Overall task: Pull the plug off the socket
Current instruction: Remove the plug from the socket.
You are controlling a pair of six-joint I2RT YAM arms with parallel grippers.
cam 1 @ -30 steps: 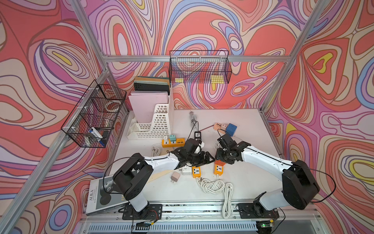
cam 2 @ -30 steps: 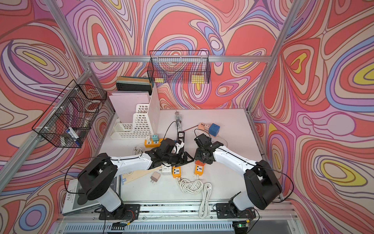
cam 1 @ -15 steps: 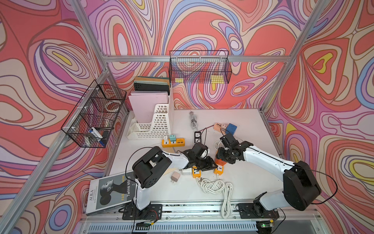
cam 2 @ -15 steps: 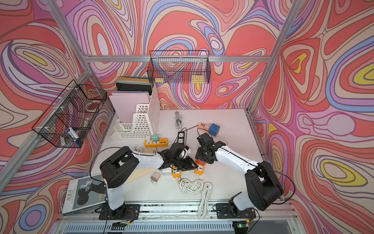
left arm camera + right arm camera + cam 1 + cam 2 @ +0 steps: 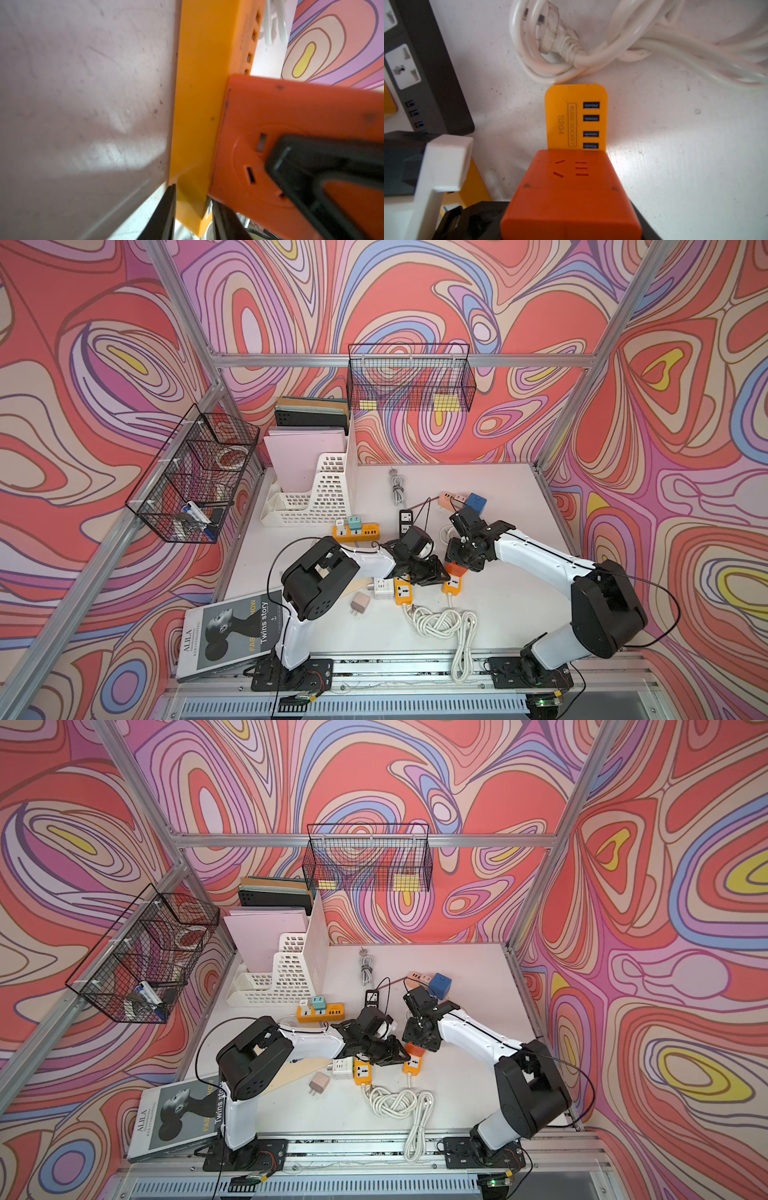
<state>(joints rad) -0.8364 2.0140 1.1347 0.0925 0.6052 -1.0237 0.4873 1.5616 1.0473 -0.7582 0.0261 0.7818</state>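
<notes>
Left claw (image 5: 193, 209): clenched on the long edge of the yellow socket strip (image 5: 199, 83), with a black finger (image 5: 168, 214) on either side of it. The strip lies flat on the white tabletop (image 5: 498, 614), mid-table.

Right claw (image 5: 457, 565): closed round the orange plug adapter (image 5: 571, 197), whose block fills the gap between its jaws. In the left wrist view we see one of its black fingers lying across the adapter's face. The adapter sits flush on top of the strip, right beside four blue USB ports (image 5: 591, 124). We cannot tell whether its pins are in the socket. In both top views the two claws meet tip to tip over this strip.

Writing, nearest first:
- **Front left edge:** a magazine (image 5: 232, 635) reads "ALILA" and "Twins story".
- **Beyond it:** a coiled white cord (image 5: 440, 620), unmarked as far as we can see.
- **On the gripped strip:** beside the USB ports we read "4USB SOCKET" and "S204".

A second yellow strip (image 5: 402, 591) lies just beside the gripped one, toward the left arm. Farther back are a black power strip (image 5: 405, 522) and a third yellow strip (image 5: 365, 531) carrying two small plugs. Behind those is a blue cube socket (image 5: 476, 502). Any lettering there is too small for us to read.
</notes>
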